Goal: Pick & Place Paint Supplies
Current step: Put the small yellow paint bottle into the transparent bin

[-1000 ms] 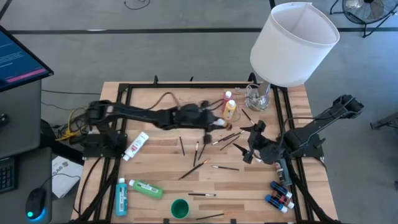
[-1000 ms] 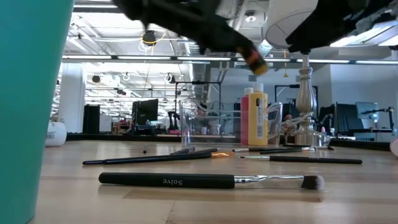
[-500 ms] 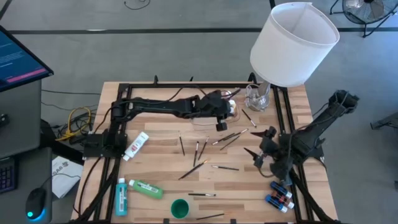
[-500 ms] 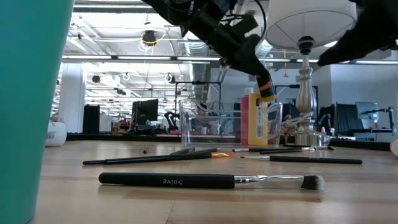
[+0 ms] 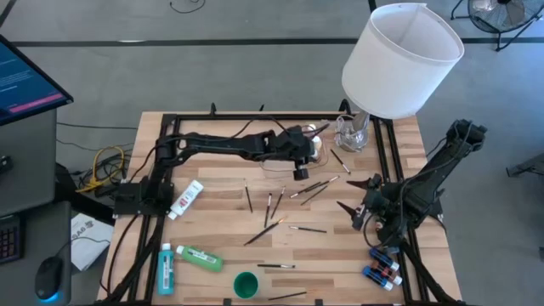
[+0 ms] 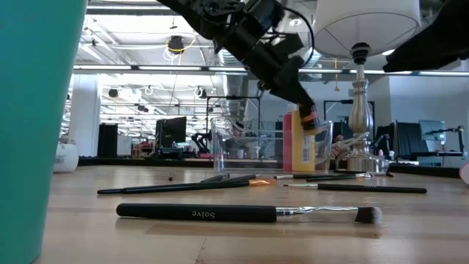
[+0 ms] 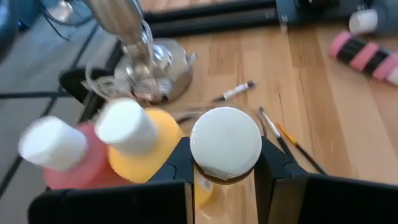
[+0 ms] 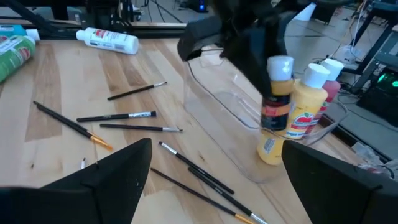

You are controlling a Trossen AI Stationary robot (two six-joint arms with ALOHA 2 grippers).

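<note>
Left claw (image 7: pixel 225 180) grips a small white-capped bottle (image 7: pixel 225 144); right claw (image 8: pixel 217 186) spread wide, empty.

Non-task items: big white lampshade (image 5: pixel 402 58) on a shiny glass-and-metal lamp base (image 5: pixel 352 133) at the far right corner of the light wooden slatted table (image 5: pixel 221 219), clear plastic tray (image 8: pixel 231 121) just beside the base, green round cup (image 5: pixel 246 285) at the near edge.
</note>
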